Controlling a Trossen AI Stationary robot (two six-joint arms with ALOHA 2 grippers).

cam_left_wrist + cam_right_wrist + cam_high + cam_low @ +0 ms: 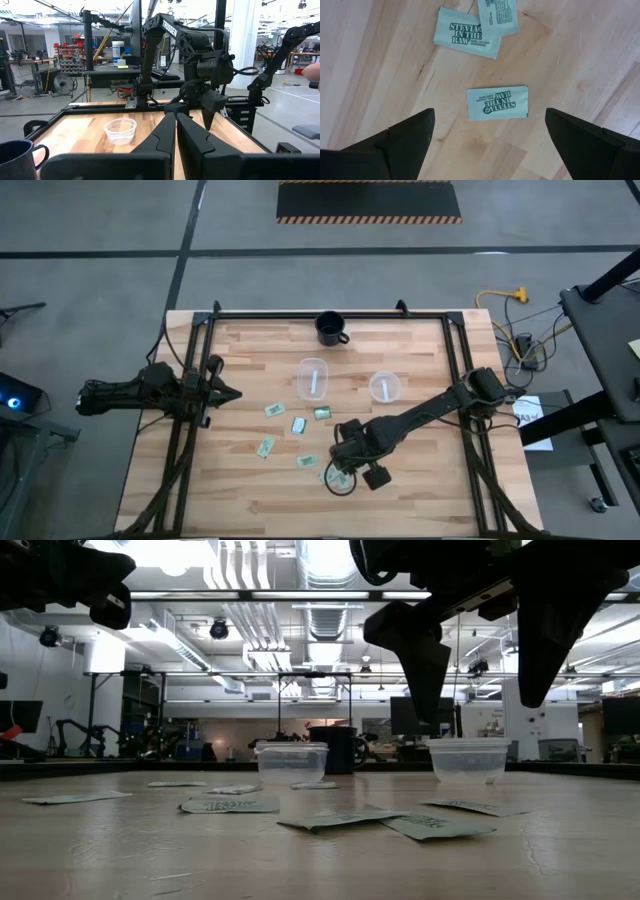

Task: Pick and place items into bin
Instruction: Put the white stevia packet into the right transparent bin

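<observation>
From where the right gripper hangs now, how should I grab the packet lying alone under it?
Come straight down with the open right gripper. The packet lies flat on the table, clear of the two overlapping packets, so pinch along its length, end to end.

Overhead, table-level, two wrist views

Light wood-plank table framed by black rails. Lying on it: pale green packets scattered mid-table toward the near edge, two clear cups behind them, one dark mug set at the far edge
</observation>
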